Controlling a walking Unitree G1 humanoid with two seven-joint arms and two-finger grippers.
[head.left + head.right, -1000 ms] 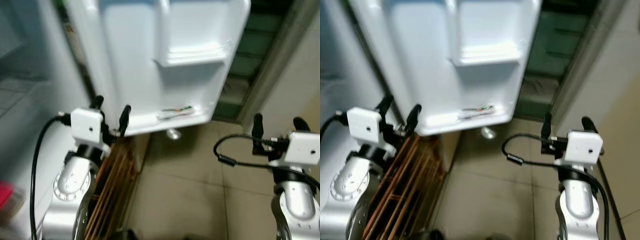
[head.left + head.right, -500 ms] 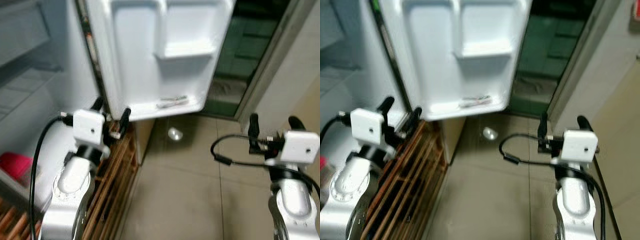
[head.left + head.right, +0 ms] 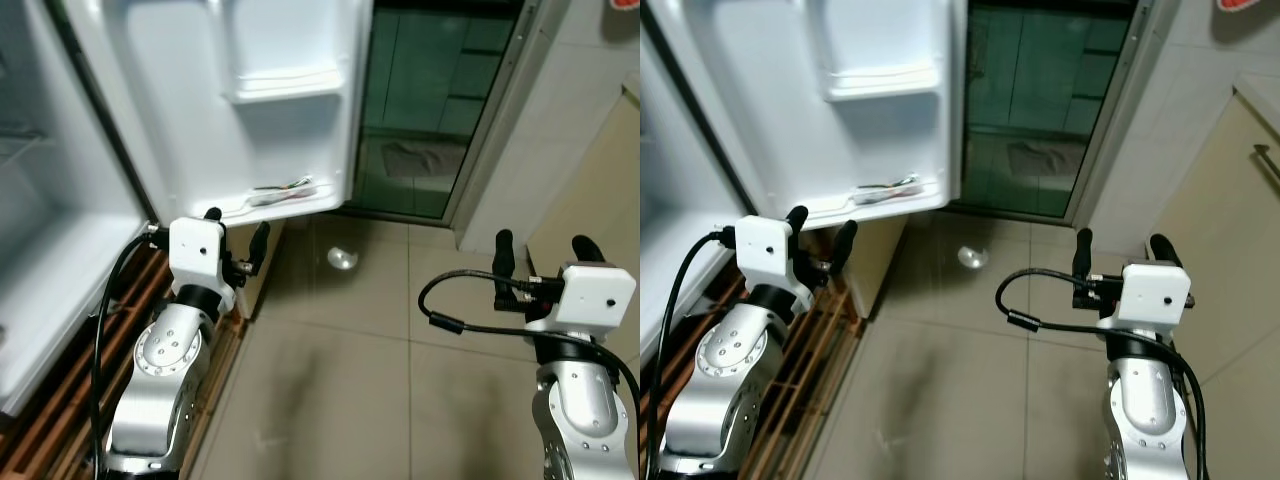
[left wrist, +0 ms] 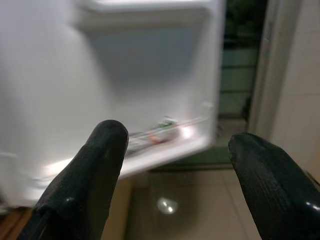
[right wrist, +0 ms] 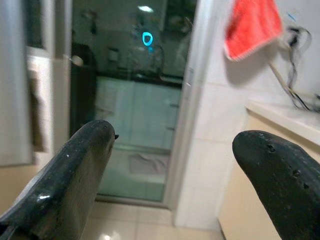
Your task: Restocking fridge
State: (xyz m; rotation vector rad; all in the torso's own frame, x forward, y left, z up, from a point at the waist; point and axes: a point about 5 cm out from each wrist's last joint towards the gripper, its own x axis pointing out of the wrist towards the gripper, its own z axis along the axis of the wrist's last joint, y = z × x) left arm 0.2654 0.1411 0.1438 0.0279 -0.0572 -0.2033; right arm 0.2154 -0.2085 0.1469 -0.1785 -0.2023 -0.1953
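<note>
The white fridge door [image 3: 230, 90] stands open ahead on the left, with a moulded door shelf [image 3: 280, 85] and small packets [image 3: 285, 190] lying in its bottom rack. The fridge's white inside [image 3: 40, 250] shows at the far left. My left gripper [image 3: 235, 228] is open and empty, raised just below the door's lower edge; in the left wrist view its fingers [image 4: 95, 165] frame the packets [image 4: 160, 131]. My right gripper [image 3: 545, 243] is open and empty over the tiled floor, well right of the door.
A wooden slatted rack [image 3: 60, 420] lies on the floor under the fridge. A dark glass sliding door [image 3: 430, 100] with a pale frame is straight ahead. A red cloth [image 5: 252, 25] hangs on the tiled wall above a counter [image 5: 285, 117] on the right.
The camera has swung, so the fridge door now sits further left and the glass door is in view. Both grippers stay open and empty.
</note>
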